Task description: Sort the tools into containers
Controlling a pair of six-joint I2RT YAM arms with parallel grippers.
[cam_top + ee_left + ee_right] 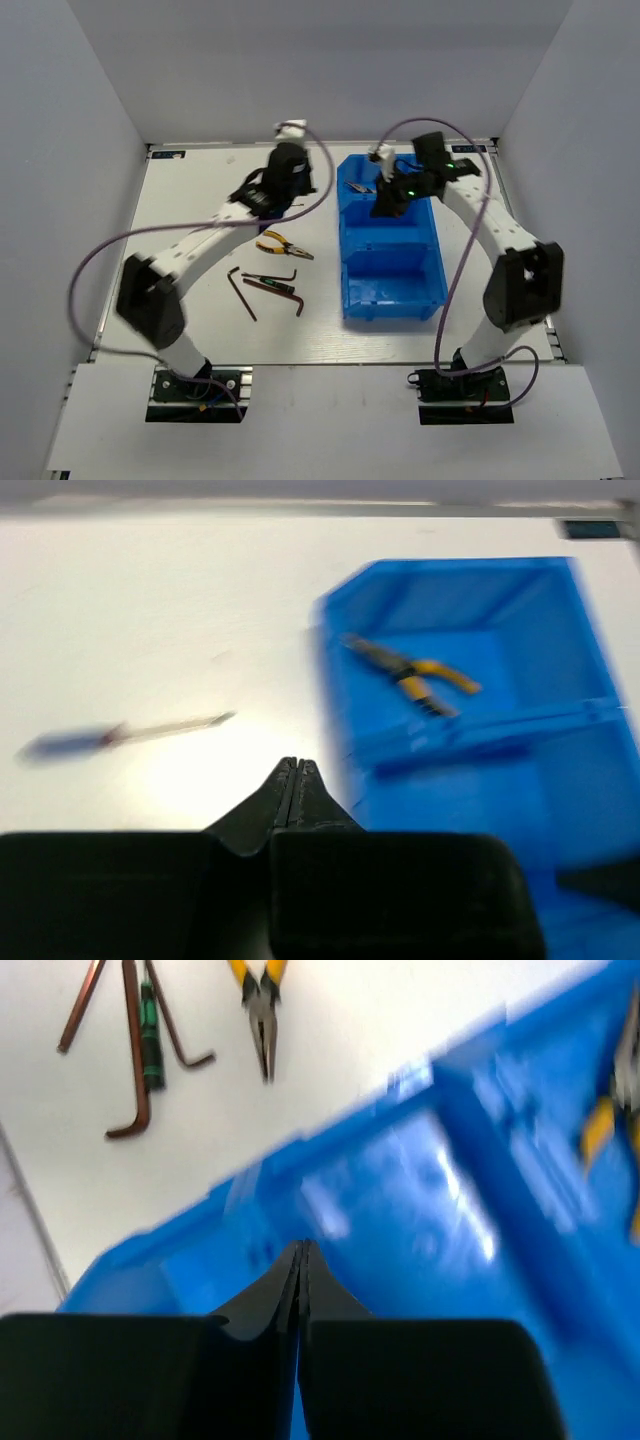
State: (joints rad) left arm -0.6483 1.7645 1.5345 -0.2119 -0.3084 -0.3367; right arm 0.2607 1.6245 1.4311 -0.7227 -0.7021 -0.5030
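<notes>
Top external view: the blue bin (348, 250) stands right of centre on the table (200, 190), with its three compartments in a row from far to near. The far compartment (355, 168) holds one tool, the binned pliers (360, 187). The middle compartment (385, 240) and near compartment (390, 285) show only bare floor, though the right arm (500, 230) hides part of the bin. Left of the bin, unsorted on the table, lie the loose pliers (283, 244), a green-marked screwdriver (266, 283) and what appear to be three hex keys (240, 292). Judged from this, the task is at an early stage: one tool is sorted and the rest are left to move. Left wrist view: the left gripper (297, 780) has its jaws pressed together on nothing, above bare table just beside the bin's left wall. A second screwdriver (130, 732), blurred, lies on the table well apart from the bin. Right wrist view: the right gripper (301, 1260) has its jaws pressed together and empty, over the bin's interior. Blur prevents telling which compartment lies beneath.
</notes>
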